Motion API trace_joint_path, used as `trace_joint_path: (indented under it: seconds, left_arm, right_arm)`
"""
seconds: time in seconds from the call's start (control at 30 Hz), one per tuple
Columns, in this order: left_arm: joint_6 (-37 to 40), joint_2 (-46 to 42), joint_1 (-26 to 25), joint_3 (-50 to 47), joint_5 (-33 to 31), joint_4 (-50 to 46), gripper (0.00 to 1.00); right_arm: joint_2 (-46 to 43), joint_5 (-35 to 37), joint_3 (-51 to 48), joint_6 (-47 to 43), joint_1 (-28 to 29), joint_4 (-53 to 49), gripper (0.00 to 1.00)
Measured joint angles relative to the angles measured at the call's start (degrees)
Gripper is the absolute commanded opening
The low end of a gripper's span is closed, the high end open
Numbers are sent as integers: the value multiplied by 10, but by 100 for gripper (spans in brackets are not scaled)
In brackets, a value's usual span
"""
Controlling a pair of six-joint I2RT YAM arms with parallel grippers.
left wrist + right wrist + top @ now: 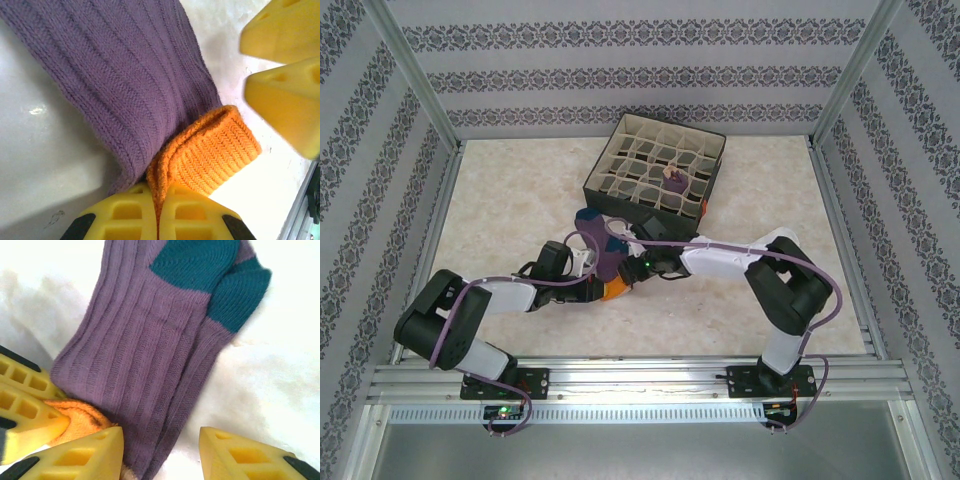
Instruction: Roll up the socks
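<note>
The purple socks (150,355) lay on the pale table (520,200), near the front of the divider box (655,165). The left gripper (157,192) pinched their orange end (210,150). The right gripper (160,447) stood spread, astride the purple fabric just beside it.

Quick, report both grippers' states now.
Left gripper: shut on the orange end of the purple sock.
Right gripper: open, astride the purple sock's edge, gripping nothing.

A robot lab cell: aluminium frame posts (415,75) hold wallpaper-printed panels (620,70) around a marble-look tabletop (510,190); a slotted metal rail (640,378) carries the left arm base (505,385) and right arm base (770,380).
</note>
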Motion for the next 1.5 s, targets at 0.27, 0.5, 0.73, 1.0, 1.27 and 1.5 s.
trace_joint_path:
  seconds: [0.27,0.5,0.73,1.0,1.27,1.5]
  left_arm:
    - [12,-4,0,7,-6,-20,6]
    - [17,-9,-3,23,-24,-57,6]
    - [32,-9,-4,34,-35,-79,11]
    - [77,-50,-4,35,-67,-108,33]
    - [186,-223,-4,35,-89,-118,38]
    - [300,-302,-60,-16,-95,-49,33]
  right_arm:
    - [-8,-2,1,19,3,7,45]
    - [6,-15,1,37,17,9,47]
    - [39,-15,20,41,17,-11,47]
    - [83,-21,65,51,7,-46,42]
    - [88,-44,64,51,-9,-54,42]
    - [90,-48,66,47,-12,-55,42]
